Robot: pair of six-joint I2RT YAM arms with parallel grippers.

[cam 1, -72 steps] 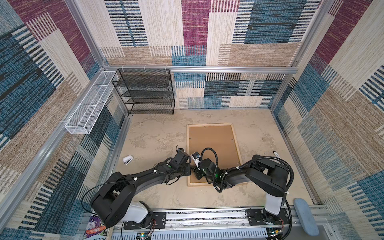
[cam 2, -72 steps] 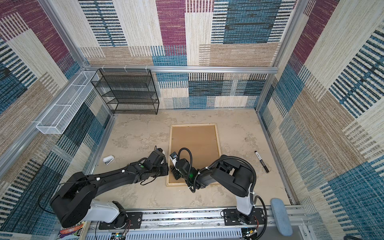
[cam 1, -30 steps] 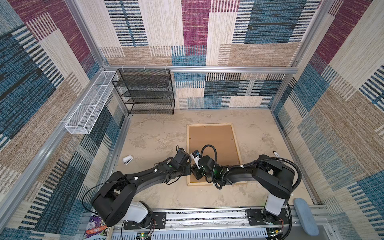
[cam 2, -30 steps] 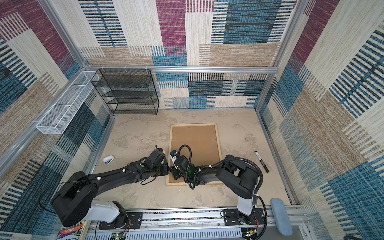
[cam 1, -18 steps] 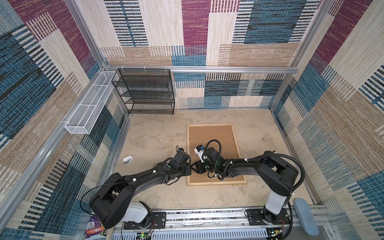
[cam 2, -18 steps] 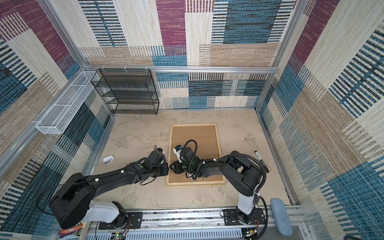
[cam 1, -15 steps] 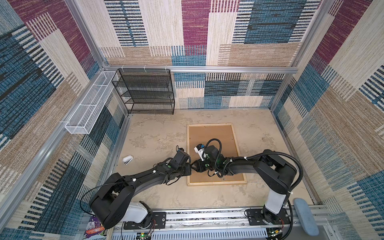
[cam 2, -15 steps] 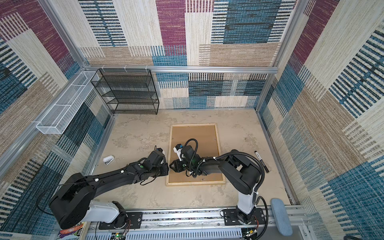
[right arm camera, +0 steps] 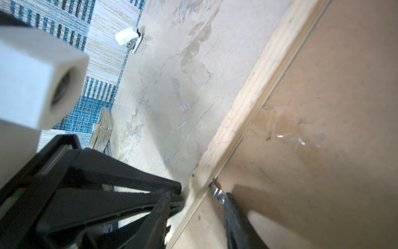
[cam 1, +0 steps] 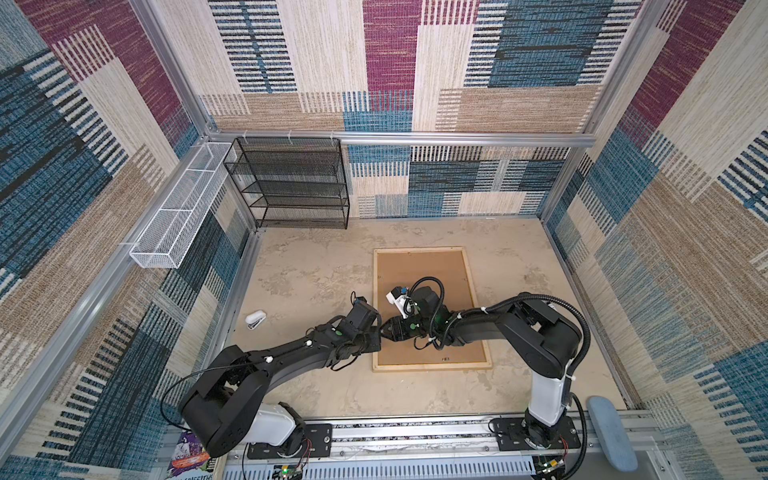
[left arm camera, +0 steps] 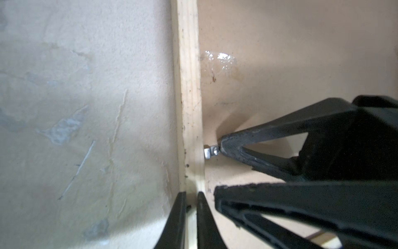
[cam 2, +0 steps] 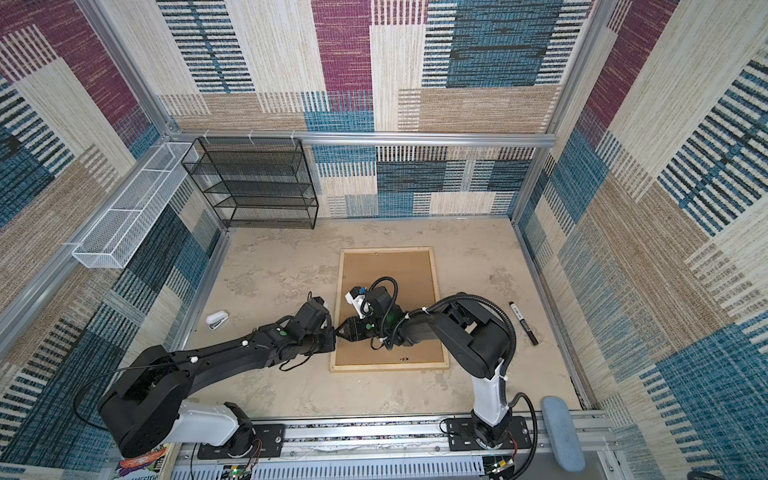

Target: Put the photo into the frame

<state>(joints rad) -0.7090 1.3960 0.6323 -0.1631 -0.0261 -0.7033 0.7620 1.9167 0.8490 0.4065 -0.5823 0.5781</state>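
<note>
The frame (cam 1: 432, 368) of pale wood lies flat on the table in both top views, with a brown backing board (cam 1: 419, 270) filling it. The photo is out of view. My left gripper (left arm camera: 191, 207) is shut on the frame's left rail (left arm camera: 189, 97), one finger on each side of the strip. My right gripper (right arm camera: 199, 195) reaches in from the right and stands open just inside that rail. One fingertip (left arm camera: 224, 143) touches a small metal tab (left arm camera: 210, 152) at the rail's inner edge. The two grippers nearly meet in a top view, left gripper (cam 2: 333, 330) beside right gripper (cam 2: 342, 328).
A white stapler (cam 1: 255, 320) lies left of the arms, and a black marker (cam 2: 523, 323) lies right of the frame. A black mesh shelf (cam 1: 295, 183) stands at the back left, beside a white wire basket (cam 1: 178, 208) on the left wall. A blue-grey pad (cam 1: 611, 432) sits front right.
My right gripper has slid away from the front along the frame's left rail and now rests at the metal tab. The left arm has not moved.
</note>
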